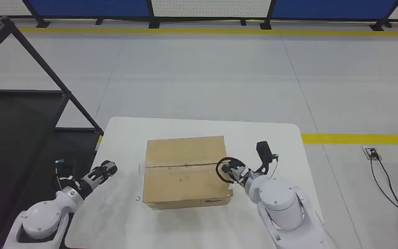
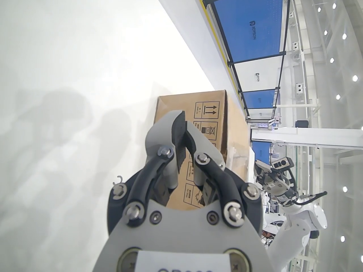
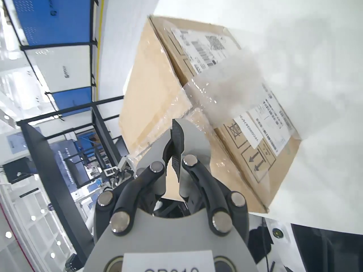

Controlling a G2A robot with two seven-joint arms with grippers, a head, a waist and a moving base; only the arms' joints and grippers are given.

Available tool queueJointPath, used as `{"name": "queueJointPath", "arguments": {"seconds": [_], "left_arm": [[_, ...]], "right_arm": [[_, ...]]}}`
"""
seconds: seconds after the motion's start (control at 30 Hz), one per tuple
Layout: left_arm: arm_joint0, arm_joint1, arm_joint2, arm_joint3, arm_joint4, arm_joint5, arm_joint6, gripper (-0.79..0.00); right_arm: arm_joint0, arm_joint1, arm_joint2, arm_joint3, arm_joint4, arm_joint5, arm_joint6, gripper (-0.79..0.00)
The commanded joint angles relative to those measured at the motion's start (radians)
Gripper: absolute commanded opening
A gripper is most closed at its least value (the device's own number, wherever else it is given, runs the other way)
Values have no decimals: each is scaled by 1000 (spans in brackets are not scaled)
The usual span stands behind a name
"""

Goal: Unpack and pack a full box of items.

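Note:
A closed brown cardboard box (image 1: 185, 171) lies in the middle of the white table (image 1: 267, 140), its top seam sealed with clear tape (image 3: 224, 86). That tape stands up crumpled and loose at the box's right end. My right gripper (image 1: 227, 169) is at this end of the seam, shut, with its fingertips (image 3: 177, 131) against the tape; whether tape is pinched between them is hidden. My left gripper (image 1: 107, 167) hovers over the table left of the box (image 2: 215, 131), a short way off it, shut and empty (image 2: 184, 127).
A black metal frame (image 1: 59, 103) stands off the table's left side. A tiny hook-shaped piece (image 1: 137, 198) lies on the table by the box's front left corner. Bare tabletop lies left, right and behind the box.

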Motion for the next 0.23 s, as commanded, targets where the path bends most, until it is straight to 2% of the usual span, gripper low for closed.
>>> {"name": "queueJointPath", "arguments": {"seconds": [0.0,0.03,0.07,0.13,0.17,0.2], "left_arm": [[-4,1,-2,7,-4,-4,-5,-785],[-6,1,-3,10,-10,-10,-14,-526],[-7,2,-3,15,-10,-12,-30,0],[-12,4,-4,21,-8,-9,-52,0],[-11,3,-4,19,-9,-11,-47,-761],[-12,4,-4,21,-9,-10,-53,-726]], "right_arm": [[-76,-2,45,-69,39,-68,-68,-785],[-116,-4,66,-95,68,-108,-99,-474],[-140,-5,79,-109,91,-136,-116,0],[-140,-5,79,-109,91,-136,-116,0],[-150,-5,81,-113,100,-154,-121,-744],[-147,-5,80,-112,97,-150,-120,-693]]}}
